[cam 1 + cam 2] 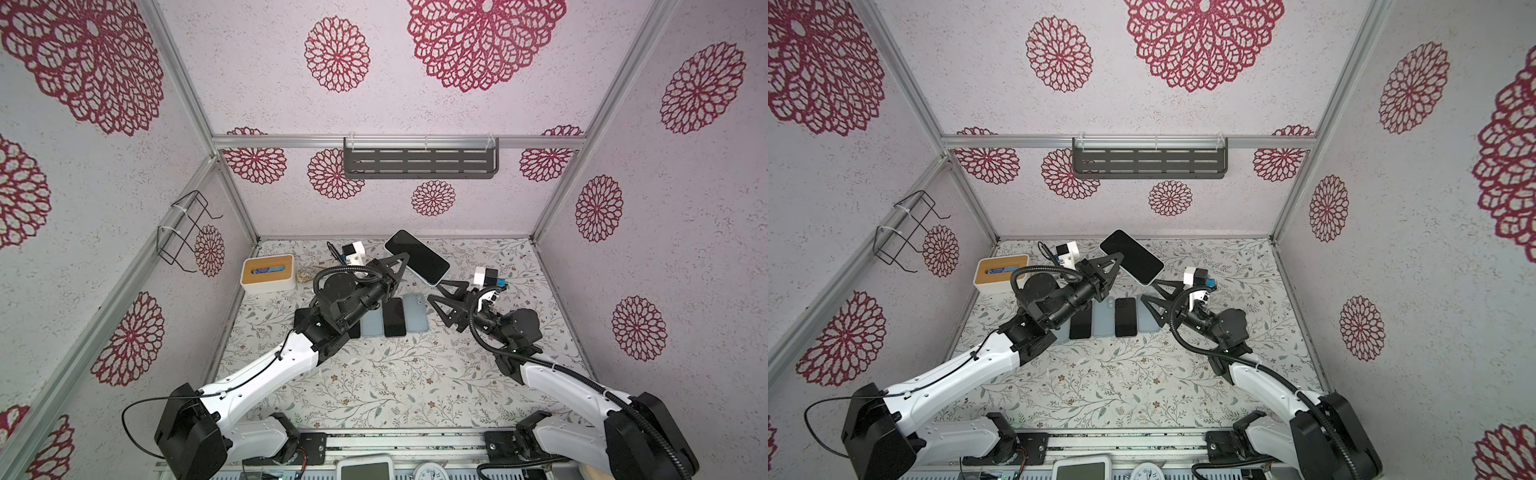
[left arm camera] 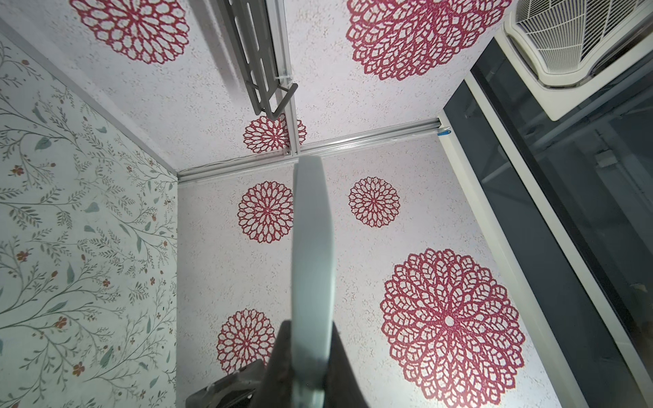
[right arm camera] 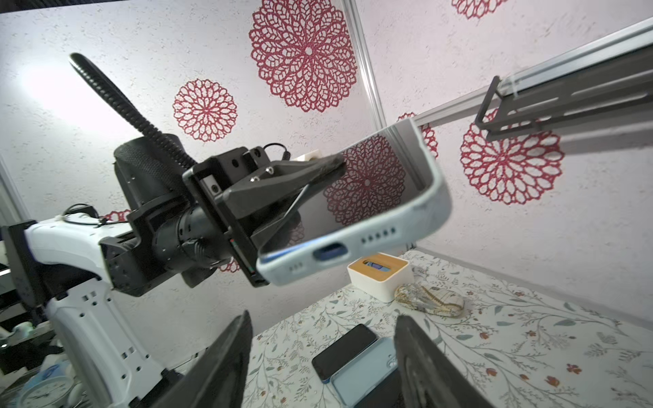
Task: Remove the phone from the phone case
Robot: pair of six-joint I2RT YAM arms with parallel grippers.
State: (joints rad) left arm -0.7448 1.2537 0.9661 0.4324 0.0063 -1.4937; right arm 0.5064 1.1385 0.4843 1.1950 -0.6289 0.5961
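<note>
In both top views the left gripper (image 1: 405,257) was clamped on the long side of the phone case (image 1: 433,282). It held the case up in the air over the far part of the table (image 1: 374,374), with the phone (image 1: 417,257) inside it, dark screen up. The right gripper (image 1: 436,290) sat just beside the lower corner of the case with its fingers spread and nothing between them. Down on the table there was a row of bare phones (image 1: 1125,316) and light blue empty cases (image 1: 1104,320), and a tissue box (image 1: 1000,272) off by the left wall.

The left wrist view wasn't much help. It only showed the pale case (image 2: 312,247) edge-on between the dark fingers (image 2: 279,364), so the phone was probably fully seated, but that couldn't be told from there.

The right wrist view was the good one. The case's port end (image 3: 353,254) faced the camera, the glass (image 3: 381,197) sat flush inside the rim, and the left gripper (image 3: 318,187) pinched it top and bottom. The right gripper's own fingers (image 3: 226,360) stood wide apart below it, not touching anything.

So the case was lifted and held, but the actual job wasn't done: no corner looked peeled, and the phone had yet to come out.
</note>
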